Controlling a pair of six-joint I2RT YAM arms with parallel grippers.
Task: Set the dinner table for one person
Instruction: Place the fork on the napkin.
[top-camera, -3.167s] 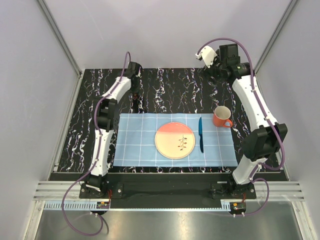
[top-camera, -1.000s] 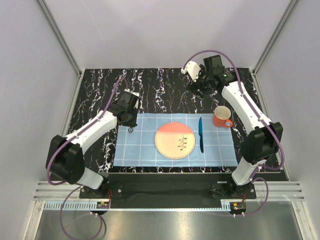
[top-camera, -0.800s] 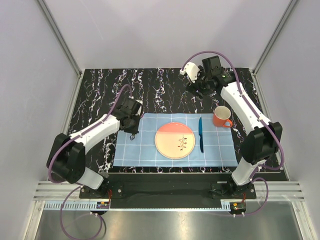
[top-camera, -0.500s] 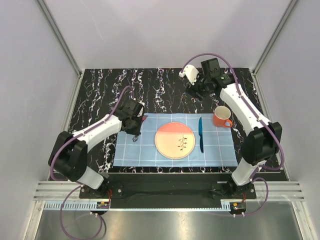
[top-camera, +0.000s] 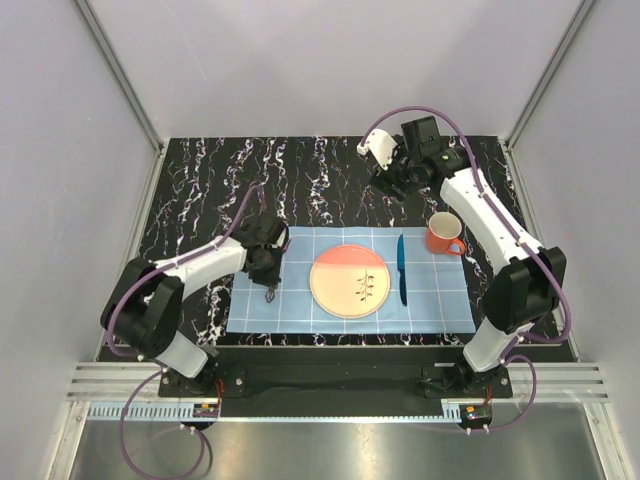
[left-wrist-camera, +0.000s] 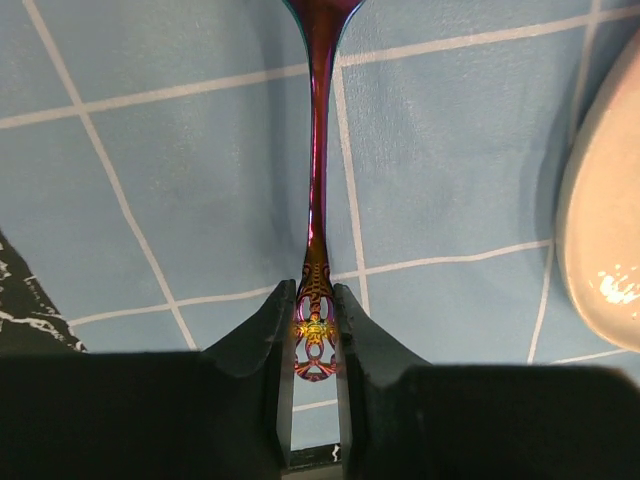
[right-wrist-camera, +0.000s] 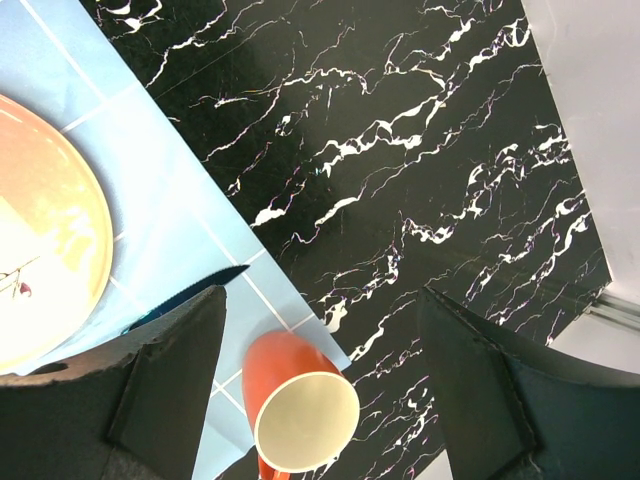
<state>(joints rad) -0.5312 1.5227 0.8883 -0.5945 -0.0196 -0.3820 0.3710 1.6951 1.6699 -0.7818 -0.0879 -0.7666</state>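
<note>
Left wrist: fingers (left-wrist-camera: 265, 345) around utensil (left-wrist-camera: 318, 200)

Light-blue checked cloth mat (top-camera: 440, 300) is lying flat, carrying a round plate (top-camera: 347, 281) at its middle: cream, salmon-pink across the far part, with a small sprig motif. Blue knife (top-camera: 402, 268) is lying just right of the plate, not touching it, tip pointing away. An orange mug (top-camera: 443, 234), cream inside, is standing upright on the mat's far right corner. Iridescent red-purple utensil handle (left-wrist-camera: 318, 180) with an openwork end is sitting over the mat left of the plate, its head running out of the left wrist view.
</note>
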